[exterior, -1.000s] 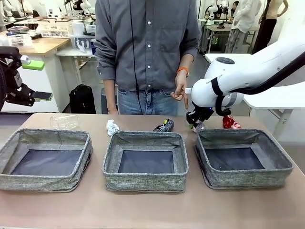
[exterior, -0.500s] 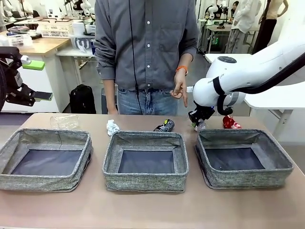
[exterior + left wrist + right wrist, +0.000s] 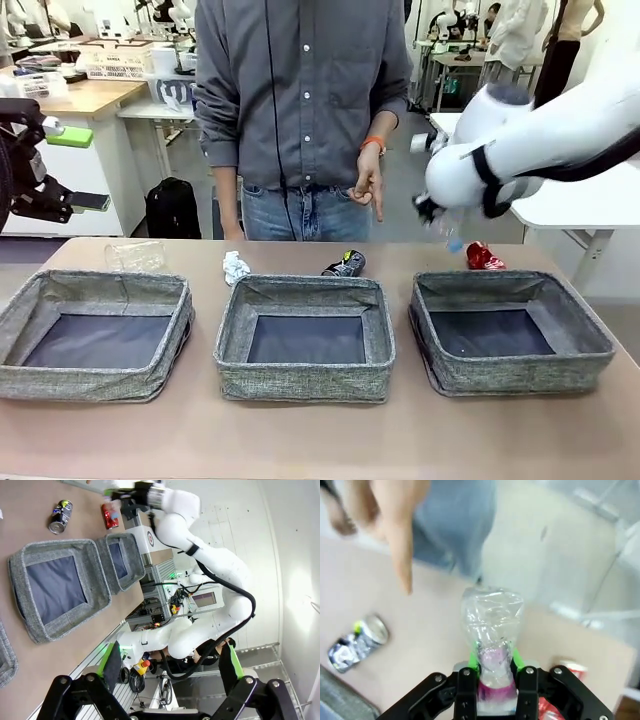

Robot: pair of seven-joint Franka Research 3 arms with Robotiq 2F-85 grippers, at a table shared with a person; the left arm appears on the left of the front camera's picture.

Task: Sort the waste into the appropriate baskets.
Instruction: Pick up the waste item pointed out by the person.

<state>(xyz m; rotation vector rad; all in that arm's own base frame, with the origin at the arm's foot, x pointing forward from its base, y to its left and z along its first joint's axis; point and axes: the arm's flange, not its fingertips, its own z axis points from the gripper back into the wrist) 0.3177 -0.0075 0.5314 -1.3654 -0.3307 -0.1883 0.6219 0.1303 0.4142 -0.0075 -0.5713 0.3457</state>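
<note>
Grey fabric baskets point(image 3: 305, 290) waited in a row. My right gripper point(image 3: 494, 670) was clenched on the clear plastic bottle point(image 3: 492, 612), in the air behind the right basket point(image 3: 480, 283); my left gripper point(image 3: 172, 660) stood released. I judged it the carrying step: next, bring the bottle over its proper basket and let go.

Crumpled clear bottle point(image 3: 492, 625) held aloft; black can point(image 3: 345, 264), paper ball point(image 3: 236, 267) lie behind middle basket point(image 3: 305, 385)
</note>
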